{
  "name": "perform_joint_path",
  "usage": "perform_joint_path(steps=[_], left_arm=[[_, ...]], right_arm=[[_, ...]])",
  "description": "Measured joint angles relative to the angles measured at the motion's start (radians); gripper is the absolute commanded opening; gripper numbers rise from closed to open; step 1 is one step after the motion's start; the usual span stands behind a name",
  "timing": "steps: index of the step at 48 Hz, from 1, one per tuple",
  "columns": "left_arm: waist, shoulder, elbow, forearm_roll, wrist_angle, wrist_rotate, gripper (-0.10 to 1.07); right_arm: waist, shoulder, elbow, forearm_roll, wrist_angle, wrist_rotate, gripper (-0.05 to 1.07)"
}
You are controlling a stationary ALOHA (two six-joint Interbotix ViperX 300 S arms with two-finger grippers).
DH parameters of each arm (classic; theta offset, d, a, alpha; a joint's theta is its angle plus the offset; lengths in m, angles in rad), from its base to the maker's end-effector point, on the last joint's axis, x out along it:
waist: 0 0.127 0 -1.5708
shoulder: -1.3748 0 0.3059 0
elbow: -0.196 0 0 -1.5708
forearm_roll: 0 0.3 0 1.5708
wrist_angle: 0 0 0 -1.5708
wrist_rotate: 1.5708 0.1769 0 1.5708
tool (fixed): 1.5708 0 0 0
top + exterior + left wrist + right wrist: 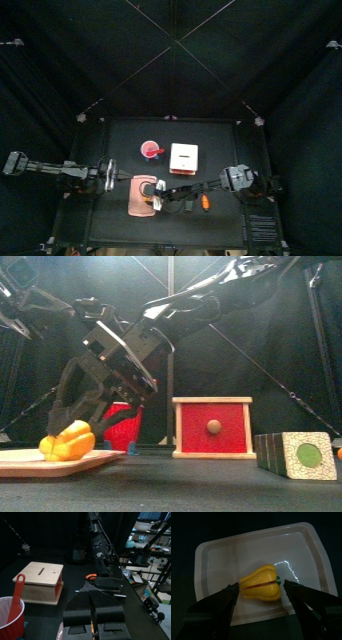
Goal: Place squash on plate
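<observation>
The squash [262,582] is a small yellow lobed piece lying near the middle of the plate [218,557], a flat salmon-pink tray. My right gripper [262,587] hangs over it, open, with one jaw close on each side of the squash. In the front view the squash [67,442] rests on the plate [27,463] at the left, under the right gripper [74,416]. From above, the plate [136,205] lies front left of centre, with the right gripper [159,195] over it. My left gripper [91,594] is shut and empty, just behind the plate [128,179].
A cream box [185,156] and a red cup [151,151] with a red spoon [18,594] stand behind the plate. A small orange piece [205,203] lies right of it. In the front view the box shows a red face [211,427]; a block with a green circle [297,453] sits front right.
</observation>
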Motion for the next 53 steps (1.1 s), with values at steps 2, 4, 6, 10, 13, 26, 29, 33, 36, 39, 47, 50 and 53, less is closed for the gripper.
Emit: perform_joint_path(steps=[2, 4, 6, 10, 13, 26, 29, 33, 36, 39, 47, 50, 53], left_arm=[[0.000, 0.000, 0.000, 0.000, 0.000, 0.000, -0.02], [0.002, 0.000, 0.000, -0.002, 0.000, 0.000, -0.02], [0.002, 0.000, 0.000, 0.000, 0.000, 0.000, -0.02], [0.002, 0.002, 0.000, 0.000, 0.000, 0.000, -0.02], [0.000, 0.000, 0.000, 0.000, 0.000, 0.000, -0.02], [0.002, 0.000, 0.000, 0.000, 0.000, 0.000, -0.02], [0.005, 0.000, 0.000, 0.000, 0.000, 0.000, -0.02], [0.005, 0.000, 0.000, 0.000, 0.000, 0.000, -0.02], [0.003, 0.000, 0.000, 0.000, 0.000, 0.000, -0.02], [0.005, 0.000, 0.000, 0.000, 0.000, 0.000, -0.02], [0.005, 0.002, 0.000, 0.000, 0.000, 0.000, -0.02], [0.005, 0.002, 0.000, 0.000, 0.000, -0.002, -0.02], [0.005, 0.000, 0.000, -0.002, 0.000, 0.000, -0.02]], right_arm=[[0.000, 0.000, -0.002, 0.000, 0.000, 0.000, 1.00], [0.000, 0.000, -0.002, 0.000, 0.002, 0.000, 1.00], [0.002, 0.000, -0.002, 0.000, 0.002, 0.000, 1.00], [0.002, 0.000, -0.002, 0.000, 0.006, -0.003, 1.00], [0.003, -0.002, -0.002, 0.000, 0.015, -0.012, 1.00], [0.021, -0.054, -0.002, -0.020, 0.043, -0.014, 1.00], [0.028, -0.066, -0.002, -0.026, 0.044, -0.014, 1.00], [0.032, -0.087, 0.002, -0.034, 0.055, -0.015, 1.00], [0.035, -0.114, 0.012, -0.037, 0.075, -0.015, 1.00], [0.037, -0.143, 0.026, -0.044, 0.101, -0.018, 1.00], [0.037, -0.259, 0.106, -0.094, 0.138, 0.003, 1.00], [0.037, -0.287, 0.133, -0.103, 0.138, 0.003, 1.00], [0.038, -0.307, 0.160, -0.103, 0.138, 0.003, 1.00]])
